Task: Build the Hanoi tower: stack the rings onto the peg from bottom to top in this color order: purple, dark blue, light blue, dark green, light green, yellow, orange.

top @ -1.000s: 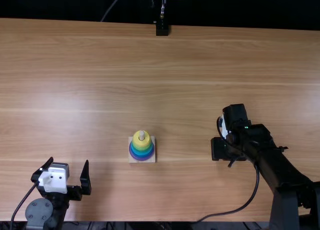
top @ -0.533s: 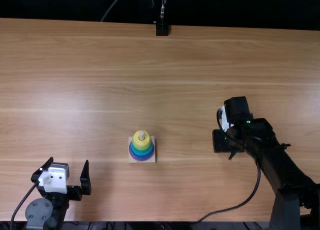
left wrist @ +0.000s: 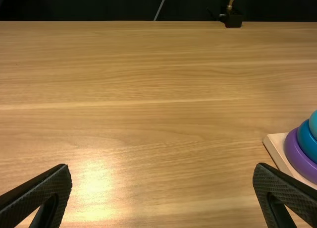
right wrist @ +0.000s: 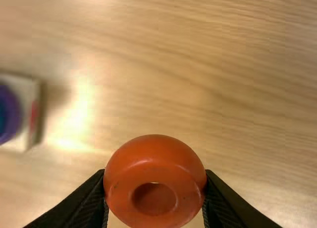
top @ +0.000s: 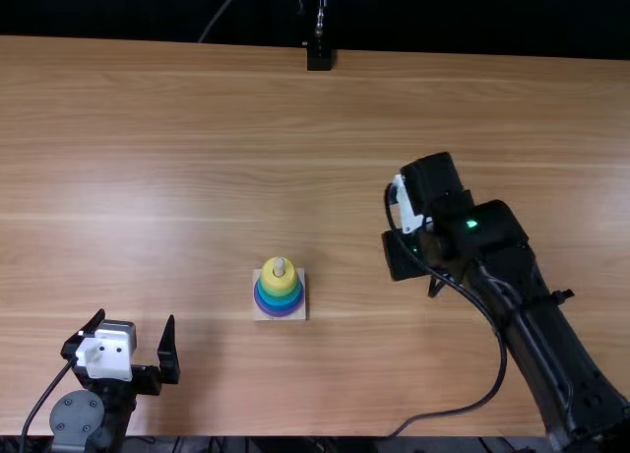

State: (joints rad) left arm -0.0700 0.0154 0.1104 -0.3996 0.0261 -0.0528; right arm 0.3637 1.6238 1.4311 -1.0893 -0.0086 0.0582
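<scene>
"Weight first: what are we handling?"

"Something light and stiff, we'd judge. The orange ring [right wrist: 154, 158] is smooth and glossy, so perhaps slippery, though hardly fragile. We'd take it by its outer sides, leaving the hole free for the peg [top: 279, 267]."

"And our fingers?"

"Our right gripper [right wrist: 156, 179] is clamped on opposite sides of that ring, its fingers parted only by the ring's width. Our left gripper [top: 136, 319] stands wide apart, with nothing between its fingers."

"Where does that put the ring?"

"Above the table [top: 197, 177], to the right of the wooden base [top: 300, 313] and well apart from it. The yellow ring [top: 268, 278] is topmost on the peg, so ours should be the last. We need to centre the hole over the tip and lower gently; off-centre, it could catch there or slip in our grip."
</scene>
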